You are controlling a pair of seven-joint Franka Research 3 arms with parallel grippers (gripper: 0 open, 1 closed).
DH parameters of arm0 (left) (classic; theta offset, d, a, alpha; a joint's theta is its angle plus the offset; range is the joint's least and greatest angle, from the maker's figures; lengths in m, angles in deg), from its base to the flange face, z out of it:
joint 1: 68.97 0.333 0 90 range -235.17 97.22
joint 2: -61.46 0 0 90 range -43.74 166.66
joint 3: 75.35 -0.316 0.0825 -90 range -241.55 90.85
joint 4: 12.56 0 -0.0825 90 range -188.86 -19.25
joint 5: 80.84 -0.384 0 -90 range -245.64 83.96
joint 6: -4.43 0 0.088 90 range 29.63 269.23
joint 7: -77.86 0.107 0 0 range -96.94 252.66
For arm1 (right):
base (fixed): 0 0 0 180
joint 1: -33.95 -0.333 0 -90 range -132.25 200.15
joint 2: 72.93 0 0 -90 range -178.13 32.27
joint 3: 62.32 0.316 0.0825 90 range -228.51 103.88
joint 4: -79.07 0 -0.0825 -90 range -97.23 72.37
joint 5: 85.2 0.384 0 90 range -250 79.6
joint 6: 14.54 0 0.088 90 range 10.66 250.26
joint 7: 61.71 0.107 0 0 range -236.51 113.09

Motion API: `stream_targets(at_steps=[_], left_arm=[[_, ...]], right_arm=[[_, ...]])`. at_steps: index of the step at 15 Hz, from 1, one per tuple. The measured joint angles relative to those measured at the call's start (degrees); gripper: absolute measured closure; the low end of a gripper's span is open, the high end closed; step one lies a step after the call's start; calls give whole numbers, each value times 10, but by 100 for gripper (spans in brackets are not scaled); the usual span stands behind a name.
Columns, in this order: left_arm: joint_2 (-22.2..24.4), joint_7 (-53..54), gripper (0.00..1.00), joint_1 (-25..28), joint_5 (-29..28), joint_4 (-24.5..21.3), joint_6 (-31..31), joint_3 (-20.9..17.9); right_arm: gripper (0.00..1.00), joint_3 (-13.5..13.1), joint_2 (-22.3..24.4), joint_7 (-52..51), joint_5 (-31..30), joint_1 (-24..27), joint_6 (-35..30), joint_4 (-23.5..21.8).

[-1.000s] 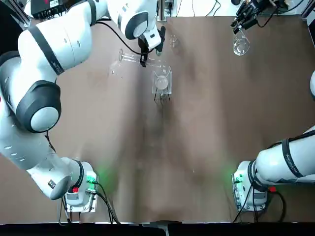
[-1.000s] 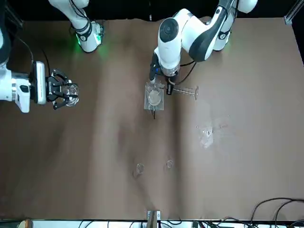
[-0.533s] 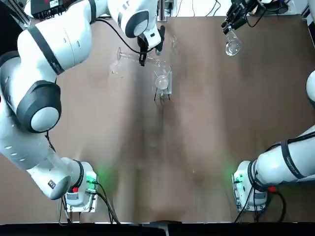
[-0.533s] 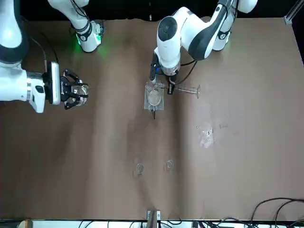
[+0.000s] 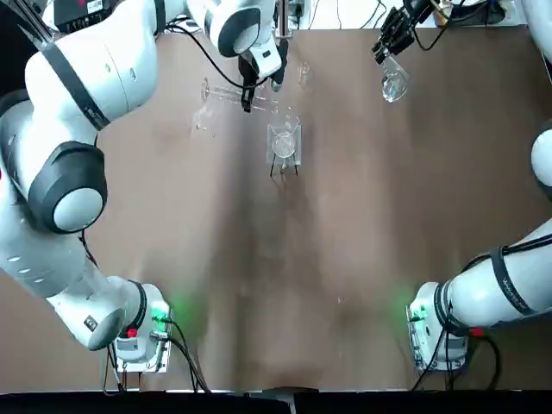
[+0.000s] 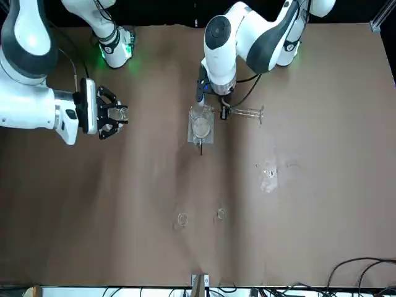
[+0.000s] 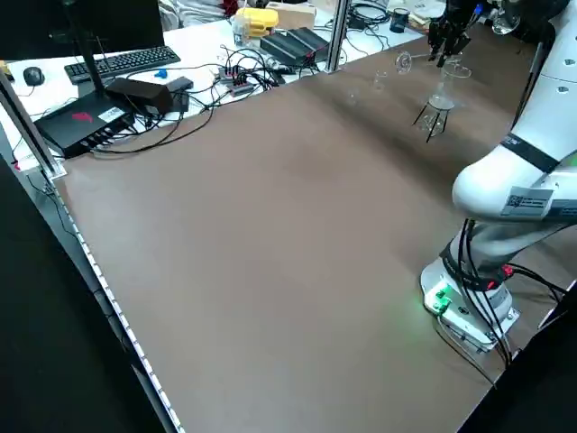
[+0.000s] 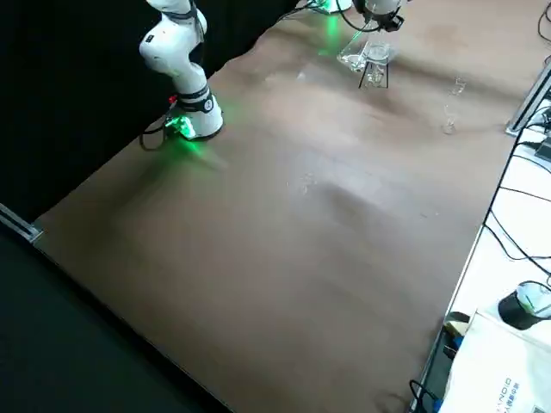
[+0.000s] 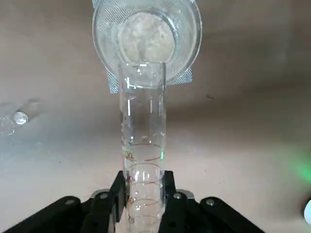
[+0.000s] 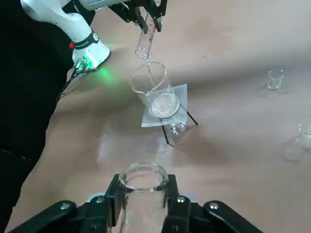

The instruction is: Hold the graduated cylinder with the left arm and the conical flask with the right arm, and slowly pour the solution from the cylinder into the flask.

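The graduated cylinder (image 5: 231, 94) is a thin clear tube held nearly level above the table. Its foot points to the robot's left and its mouth toward the glass vessel on a stand (image 5: 283, 141). My left gripper (image 5: 248, 97) is shut on its middle, and the tube (image 9: 142, 145) runs out between the fingers (image 9: 104, 211) toward that vessel. At the far right my right gripper (image 5: 385, 52) is shut on the neck of the conical flask (image 5: 392, 84), which hangs in the air. From the right wrist, the flask mouth (image 10: 143, 177) faces the cylinder (image 10: 145, 39) beyond it.
A glass vessel with a white disc (image 6: 200, 125) stands on a square mesh on a small tripod at the table's far middle. Two small glass vials (image 6: 181, 219) (image 6: 221, 215) stand at the far edge. Cables and equipment (image 7: 126, 86) lie beyond the table's far edge.
My right gripper has carried the flask leftward along the far edge, toward the centre. My left gripper has raised the cylinder slightly, still level.
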Motion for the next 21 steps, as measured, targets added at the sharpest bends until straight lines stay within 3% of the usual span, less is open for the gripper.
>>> stream_targets(at_steps=[6, 17, 21], left_arm=[[0, -13, 66, -12, -13, 4, -18, 0], [1, -24, 66, -16, -38, 12, -40, 0], [3, -23, 66, 9, 26, 22, -40, 0]], right_arm=[[61, 0, 10, 82, -6, -62, 27, 1], [61, 0, 12, 267, -83, -178, 82, 20], [61, 0, 12, 300, -95, -196, 86, 33]])
